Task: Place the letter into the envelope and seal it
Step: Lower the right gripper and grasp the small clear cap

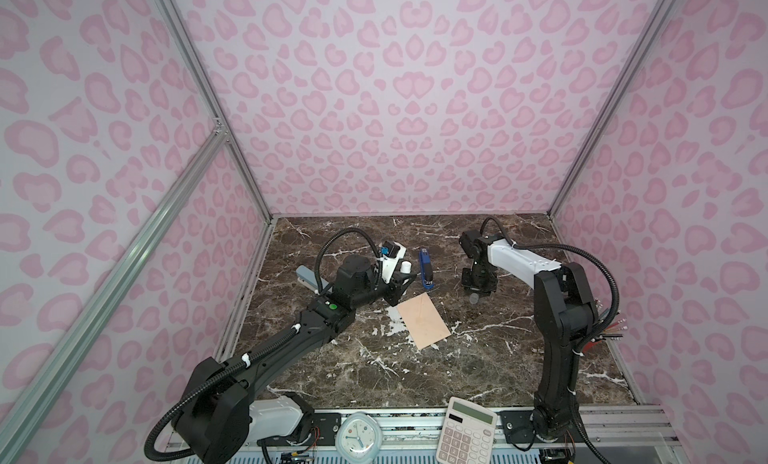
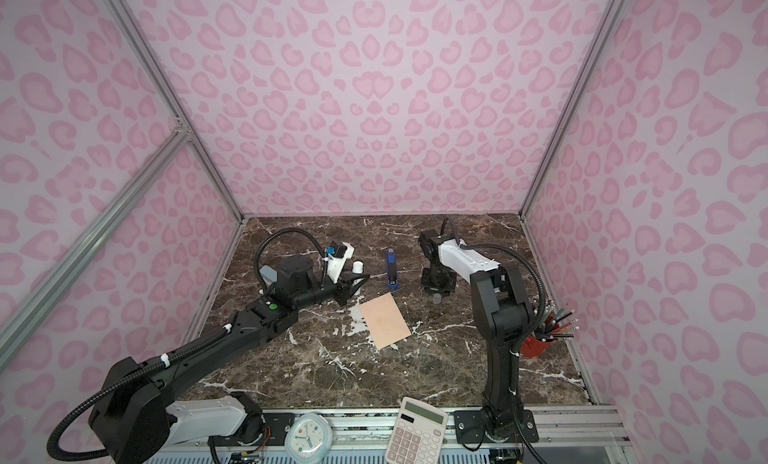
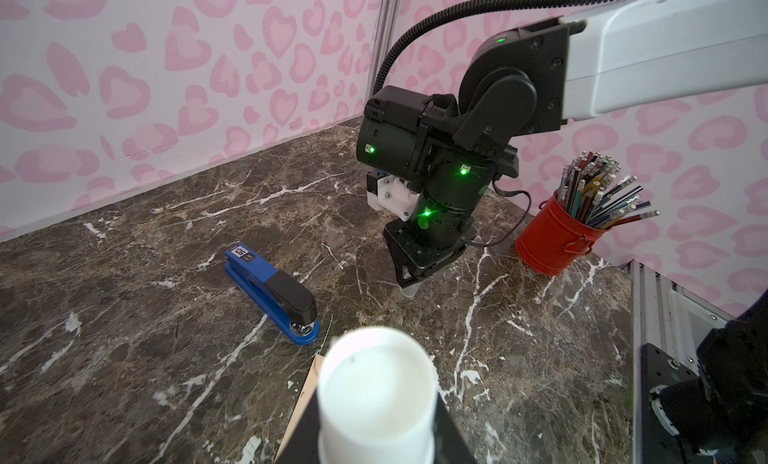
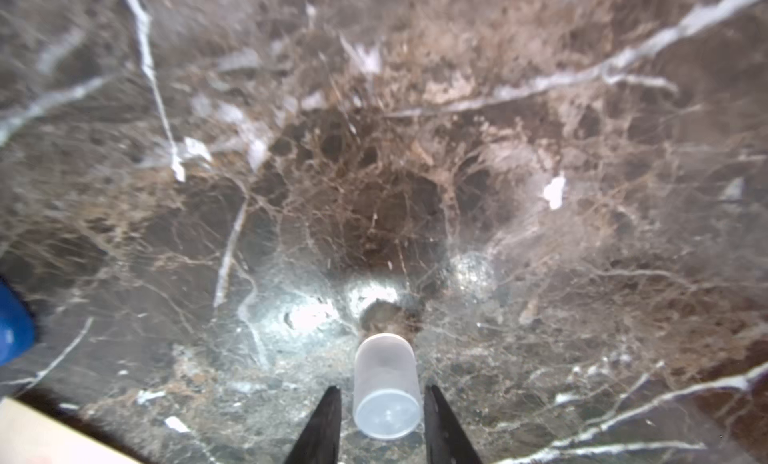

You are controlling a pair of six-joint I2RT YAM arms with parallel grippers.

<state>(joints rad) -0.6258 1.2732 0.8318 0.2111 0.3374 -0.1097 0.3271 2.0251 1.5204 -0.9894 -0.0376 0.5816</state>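
Currently on marble table (image 1: 374, 379), itemised:

1. envelope (image 1: 424, 321): peach, lying flat, plain face up, skewed. Sits mid-table btwn the two arms; shows in both top views. One corner just enters R wrist view.
2. L gripper (image 1: 401, 282): clamped on white tube (image 1: 406, 267), tube end sticking up. Hovers just beside envelope's far-L corner. In L wrist view the tube fills the foreground, w/ a tan envelope edge beside it.
3. R gripper (image 4: 384, 389): pointing down at table, R of envelope and apart from it. Jaws spread, one each side of clear cap (image 4: 386, 393). Sliver of gap visible on one side, so no grip.
4. stapler (image 1: 425, 271): blue w/ black top, lying beyond envelope, btwn the grippers.
5. pencil pot (image 2: 536, 343): red, full, at R table edge behind R arm.
6. calculator (image 1: 465, 435) and clock (image 1: 357, 437): on front rail, near edge.
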